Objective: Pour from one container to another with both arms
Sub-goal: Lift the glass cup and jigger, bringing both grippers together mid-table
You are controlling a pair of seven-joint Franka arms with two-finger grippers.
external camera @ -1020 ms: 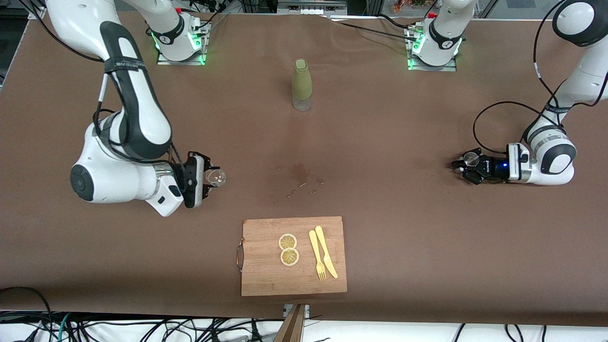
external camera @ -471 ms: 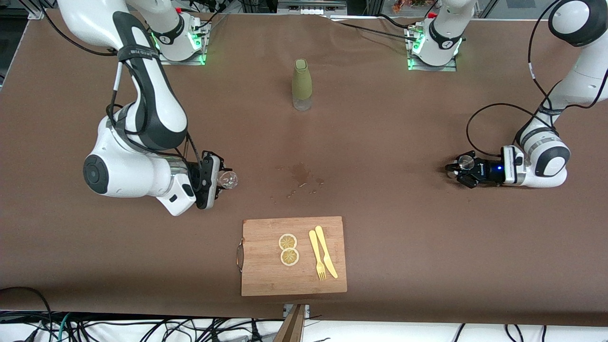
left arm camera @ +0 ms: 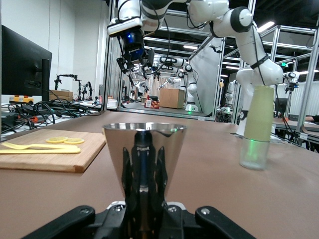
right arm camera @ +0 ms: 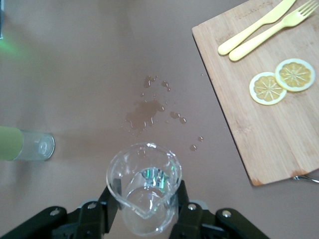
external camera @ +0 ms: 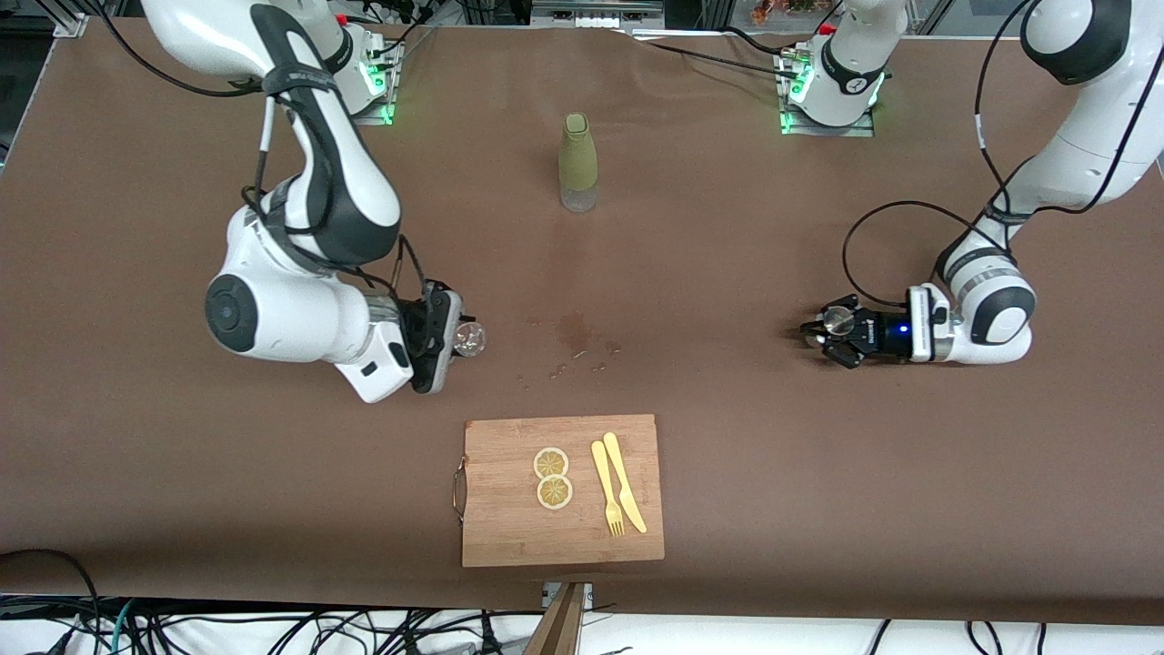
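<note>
Two white Franka arms reach over a brown table. The right gripper (external camera: 462, 338) grasps a clear glass beaker (right arm camera: 144, 186) — its fingers clamped on the sides — above the table near a wet stain (external camera: 573, 332). The left gripper (external camera: 818, 333), low toward the left arm's end, clenches a shiny metal cup (left arm camera: 144, 159). A green-sleeved bottle (external camera: 578, 162) stands upright between the bases. Nearer the front camera lies a wooden cutting board (external camera: 509, 528) — with two lemon slices (external camera: 552, 478), a yellow fork (external camera: 607, 487) and a yellow knife (external camera: 625, 480).

The brown table (external camera: 727, 455) carries a cutting board (external camera: 509, 532), a bottle (external camera: 578, 164) (upright) and spilled droplets (external camera: 575, 344).
</note>
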